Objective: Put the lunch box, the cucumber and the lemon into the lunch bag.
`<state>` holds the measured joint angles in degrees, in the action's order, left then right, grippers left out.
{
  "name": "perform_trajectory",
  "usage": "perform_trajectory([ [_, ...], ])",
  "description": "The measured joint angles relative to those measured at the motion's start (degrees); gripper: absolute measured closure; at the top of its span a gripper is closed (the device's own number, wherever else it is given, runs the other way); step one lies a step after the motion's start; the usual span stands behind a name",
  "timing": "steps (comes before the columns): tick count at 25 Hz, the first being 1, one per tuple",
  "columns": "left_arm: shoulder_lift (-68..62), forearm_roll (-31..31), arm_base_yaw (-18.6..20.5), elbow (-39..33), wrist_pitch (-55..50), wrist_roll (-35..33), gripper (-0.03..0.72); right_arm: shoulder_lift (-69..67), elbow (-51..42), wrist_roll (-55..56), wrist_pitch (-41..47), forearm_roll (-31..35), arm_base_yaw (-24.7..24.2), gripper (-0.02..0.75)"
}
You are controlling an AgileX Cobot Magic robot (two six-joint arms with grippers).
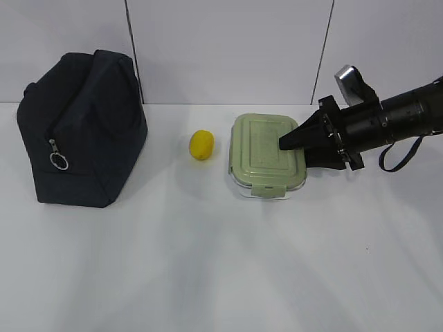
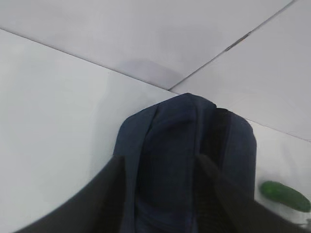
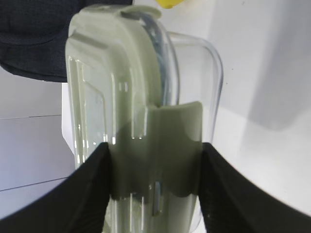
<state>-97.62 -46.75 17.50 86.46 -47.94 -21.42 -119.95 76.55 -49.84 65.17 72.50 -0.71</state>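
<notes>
No text, label, brand, number or sign can be read in any of the views. The boxy dark navy fabric lunch bag (image 1: 82,128) at the left of the exterior frame shows plain cloth, and the flat clear lunch box with its pale sage-green clip-on lid (image 1: 266,153), right of centre, bears only moulded ridges, no lettering.

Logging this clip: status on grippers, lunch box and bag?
Right gripper jaws straddling the lunch box, grip unconfirmed. Left gripper over the lunch bag, jaws apart. Lemon between bag and box.
</notes>
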Motion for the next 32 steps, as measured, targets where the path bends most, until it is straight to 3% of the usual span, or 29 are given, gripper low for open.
perform_trajectory([
  [3, -5.68, -4.12, 1.98, 6.24, -8.54, -3.24, 0.368, 0.00, 0.00, 0.13, 0.00, 0.00, 0.00, 0.337],
  [6, -9.41, -5.30, 1.94, 8.11, -11.75, -4.30, 0.368, 0.00, 0.00, 0.26, 0.10, 0.00, 0.00, 0.337],
  [12, -11.95, -4.17, -1.66, 8.15, -12.09, -6.33, 0.368, 0.11, 0.00, 0.71, 0.22, 0.21, 0.00, 0.337],
  [20, -12.72, 3.39, -9.48, 8.24, -7.86, -6.45, 0.339, 0.11, 0.08, 0.95, 0.22, 1.46, 0.00, 0.337],
  [32, -16.62, 3.15, -10.65, 8.37, -9.34, -5.13, 0.272, 0.18, 0.08, 0.94, 0.11, 1.49, 0.09, 0.337],
])
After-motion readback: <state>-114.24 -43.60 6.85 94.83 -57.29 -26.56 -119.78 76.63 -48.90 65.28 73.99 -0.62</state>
